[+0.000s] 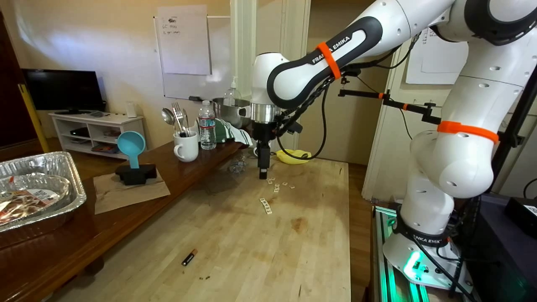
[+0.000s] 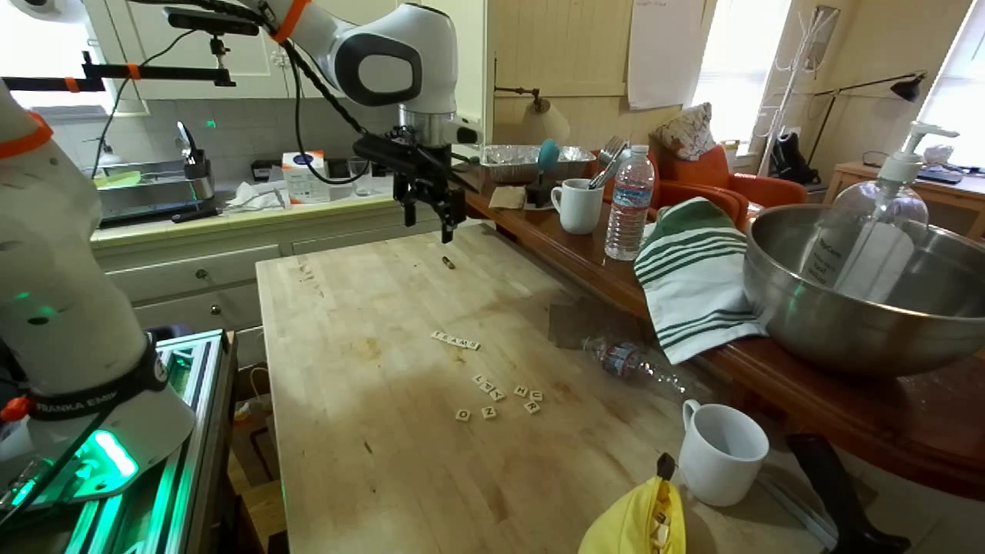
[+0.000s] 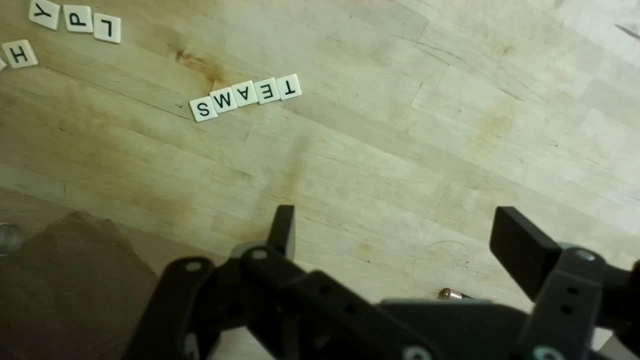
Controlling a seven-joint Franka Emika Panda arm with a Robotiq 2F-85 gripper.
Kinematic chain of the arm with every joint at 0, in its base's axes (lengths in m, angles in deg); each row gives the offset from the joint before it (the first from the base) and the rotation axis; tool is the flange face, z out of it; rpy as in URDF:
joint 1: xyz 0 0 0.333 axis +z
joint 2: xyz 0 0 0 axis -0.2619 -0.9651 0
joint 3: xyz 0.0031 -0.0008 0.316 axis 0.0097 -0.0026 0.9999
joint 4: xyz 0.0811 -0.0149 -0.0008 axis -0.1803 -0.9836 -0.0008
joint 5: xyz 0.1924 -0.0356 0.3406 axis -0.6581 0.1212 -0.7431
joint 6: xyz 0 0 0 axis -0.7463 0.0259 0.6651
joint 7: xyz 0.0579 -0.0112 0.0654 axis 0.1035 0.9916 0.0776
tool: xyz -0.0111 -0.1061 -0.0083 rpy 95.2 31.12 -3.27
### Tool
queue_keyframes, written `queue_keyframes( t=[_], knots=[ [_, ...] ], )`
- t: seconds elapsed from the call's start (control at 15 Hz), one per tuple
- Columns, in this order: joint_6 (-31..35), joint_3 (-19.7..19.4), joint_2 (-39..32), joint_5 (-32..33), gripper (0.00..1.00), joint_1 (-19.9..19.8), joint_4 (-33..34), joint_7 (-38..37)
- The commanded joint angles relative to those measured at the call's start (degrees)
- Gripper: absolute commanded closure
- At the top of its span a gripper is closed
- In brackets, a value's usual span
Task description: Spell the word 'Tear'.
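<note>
Cream letter tiles (image 3: 244, 94) sit in a row, upper centre of the wrist view, presumably to read as a word, while the gripper (image 3: 392, 222) hangs with fingers spread, probably to straddle one.

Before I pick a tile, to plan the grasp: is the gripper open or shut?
The gripper is open: the wrist view shows its fingers wide apart.
</note>
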Motion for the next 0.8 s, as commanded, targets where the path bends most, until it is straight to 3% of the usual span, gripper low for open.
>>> queue_keyframes(
  t=[0.0, 0.4, 0.6, 0.67, 0.73],
  knots=[
    [7.6, -0.6, -2.0, 0.3, 0.0, -0.9, -2.0, 3.7],
    [17.9, -1.7, -7.3, 0.1, 0.0, -2.4, -4.1, 9.8],
    [20.1, -1.7, -9.3, -0.2, 0.0, -3.5, -4.5, 13.2],
    [20.4, -1.6, -9.9, -0.1, 0.18, -3.9, -4.5, 13.9],
    [20.8, -1.6, -10.6, -0.1, 0.26, -4.3, -4.6, 14.9]
  ],
)
